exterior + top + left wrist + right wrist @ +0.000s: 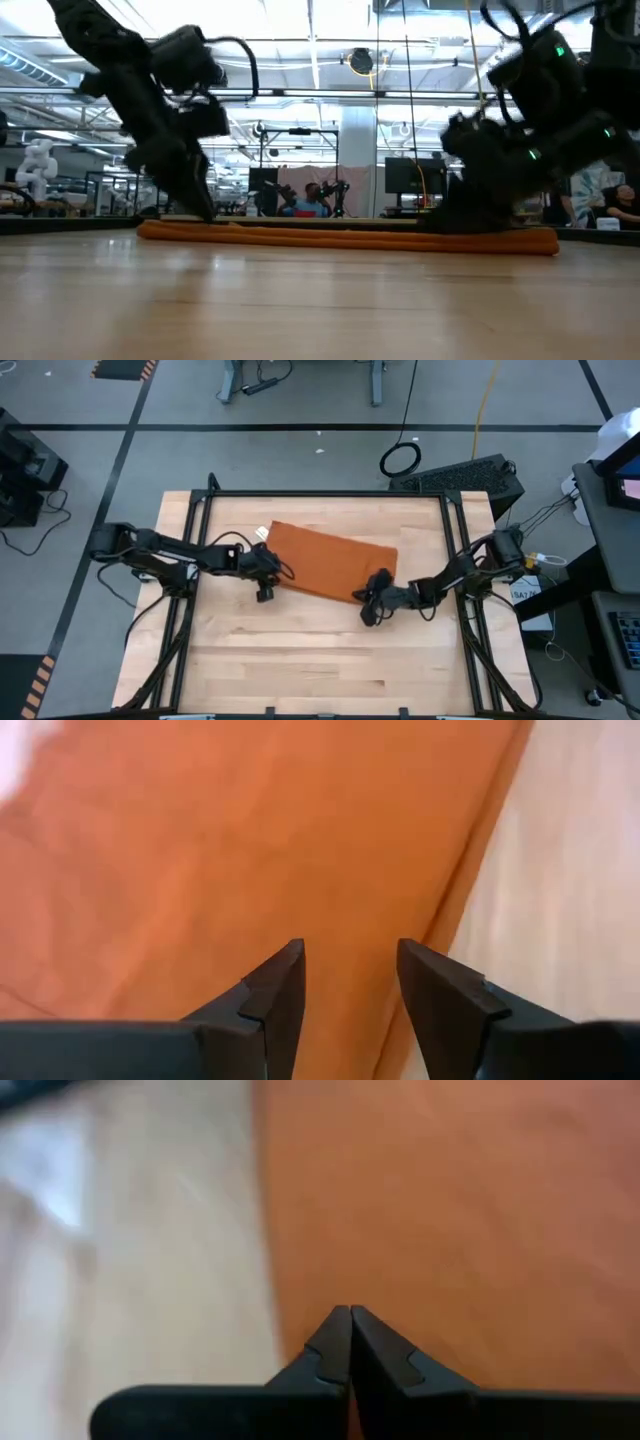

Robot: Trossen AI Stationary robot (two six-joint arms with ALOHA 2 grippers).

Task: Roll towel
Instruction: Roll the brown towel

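The burnt-orange towel (335,560) lies flat and folded on the wooden table, its white tag (262,533) at the far left corner. In the low view it is a thin low strip (350,238). My left gripper (277,572) is open, low over the towel's near left corner, and the cloth (250,840) fills its wrist view. My right gripper (366,598) is shut at the towel's near right corner, over the cloth (450,1210) close to its edge. My left gripper's open fingers (280,990) slant down onto the towel just inside its near edge (470,870). Cloth shows in the gap between them. I cannot tell whether the tips touch it. My right gripper's shut fingertips (350,1325) slant down onto the towel's top, close to its edge (270,1230). I cannot tell whether any cloth is caught between them. The towel lies flat on the table.
Bare wooden table (320,660) stretches toward the near edge. A black frame (320,493) runs along the table's far edge and sides. A person sits far behind the table in the low view (312,205).
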